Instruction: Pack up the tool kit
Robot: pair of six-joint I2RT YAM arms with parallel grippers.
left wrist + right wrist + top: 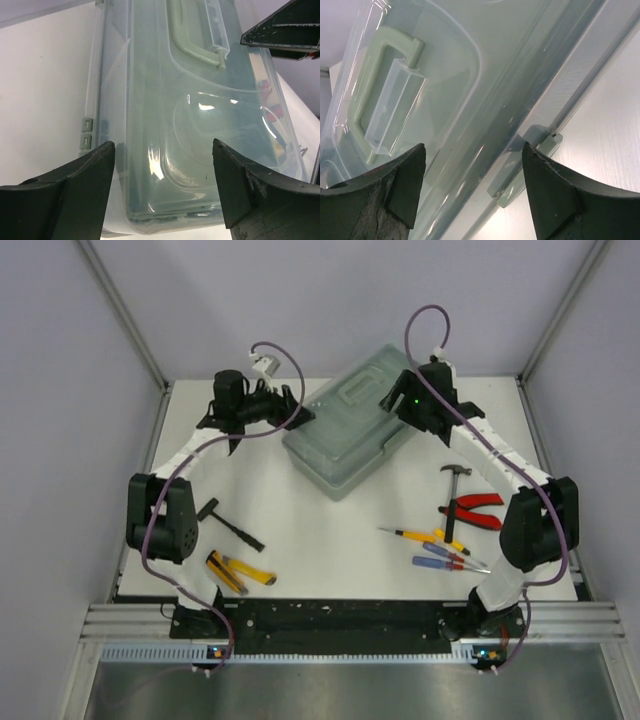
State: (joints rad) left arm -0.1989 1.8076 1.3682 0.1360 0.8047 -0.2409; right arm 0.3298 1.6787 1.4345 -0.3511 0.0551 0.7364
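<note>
The sage-green toolbox [350, 430] lies closed at the back middle of the table, turned diagonally, its translucent lid and handle [192, 42] on top. My left gripper [300, 412] is open at the box's left end; in the left wrist view [164, 150] its jaws straddle the box's end corner without holding it. My right gripper [393, 400] is open over the box's right long edge; in the right wrist view [474, 152] its jaws stand to either side of the lid's edge, close to a side latch [530, 165]. The handle also shows in that view [380, 95].
Loose tools lie on the white table. A black hammer [228, 523] and two yellow utility knives are at the front left. A small hammer [455, 480], red pliers [472, 510] and four screwdrivers [440, 550] are at the front right. Frame posts and walls enclose the table.
</note>
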